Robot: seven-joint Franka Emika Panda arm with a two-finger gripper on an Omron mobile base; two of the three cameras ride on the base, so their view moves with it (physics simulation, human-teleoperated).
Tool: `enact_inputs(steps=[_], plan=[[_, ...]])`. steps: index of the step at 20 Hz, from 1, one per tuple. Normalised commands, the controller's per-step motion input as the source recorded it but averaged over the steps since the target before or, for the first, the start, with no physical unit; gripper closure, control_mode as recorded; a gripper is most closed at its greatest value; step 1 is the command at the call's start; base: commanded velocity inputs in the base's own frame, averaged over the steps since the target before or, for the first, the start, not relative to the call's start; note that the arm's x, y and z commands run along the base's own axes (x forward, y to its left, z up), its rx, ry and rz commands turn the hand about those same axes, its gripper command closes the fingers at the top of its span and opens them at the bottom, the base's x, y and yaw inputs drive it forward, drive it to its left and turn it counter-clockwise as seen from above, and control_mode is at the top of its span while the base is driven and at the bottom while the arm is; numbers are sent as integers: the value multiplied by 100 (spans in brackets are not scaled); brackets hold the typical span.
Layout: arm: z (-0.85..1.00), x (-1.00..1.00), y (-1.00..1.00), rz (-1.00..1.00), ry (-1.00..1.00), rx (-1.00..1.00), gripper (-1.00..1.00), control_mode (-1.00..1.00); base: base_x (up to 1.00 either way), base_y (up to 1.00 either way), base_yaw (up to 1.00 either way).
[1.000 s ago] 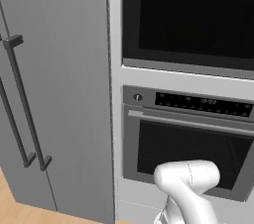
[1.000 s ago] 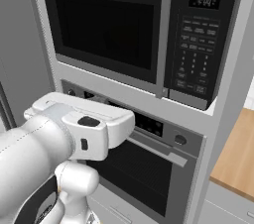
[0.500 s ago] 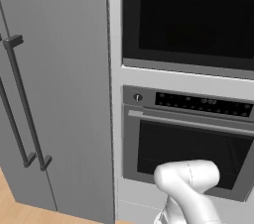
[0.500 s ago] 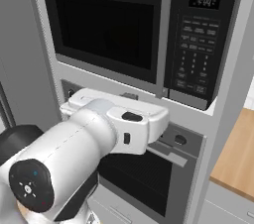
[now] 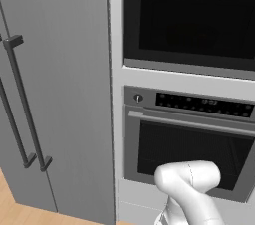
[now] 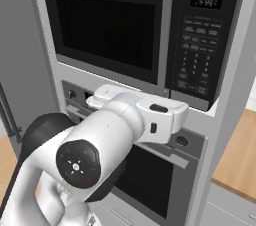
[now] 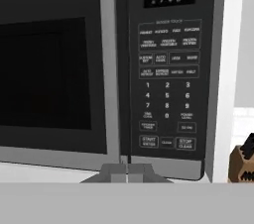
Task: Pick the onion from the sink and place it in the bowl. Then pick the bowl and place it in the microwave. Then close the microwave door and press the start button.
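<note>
The microwave (image 6: 110, 25) sits in the wall column above the oven. Its black door (image 7: 49, 69) with the dark glass window lies flush against the frame. In the hand view the keypad (image 7: 168, 84) is straight ahead, with the start button (image 7: 149, 141) low on it. My gripper (image 7: 127, 172) is shut with nothing between its fingers, and its tips sit just below the microwave's bottom edge, under the seam between door and keypad. The white arm (image 6: 125, 130) reaches across in front of the oven. The onion and the bowl are hidden, and the sink is out of view.
Below the microwave is the oven (image 5: 189, 154) with a control strip (image 5: 199, 103) and a bar handle. A grey fridge (image 5: 55, 94) with long handles stands to the left. A wooden counter (image 6: 237, 155) and a knife block (image 7: 242, 161) lie to the right.
In the right base view the arm has swung its hand rightward and upward, closer beneath the microwave's keypad. The gripper stays shut. The kitchen behind has not shifted.
</note>
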Motion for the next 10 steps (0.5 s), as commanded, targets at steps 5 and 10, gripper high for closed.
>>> enact_inputs(steps=[5, 10], plan=[[-21, 34, -20, 2, 0, 0, 100, -100, 0, 0, 0], [-14, 30, -30, 3, 0, 2, 100, -100, 0, 0, 0]])
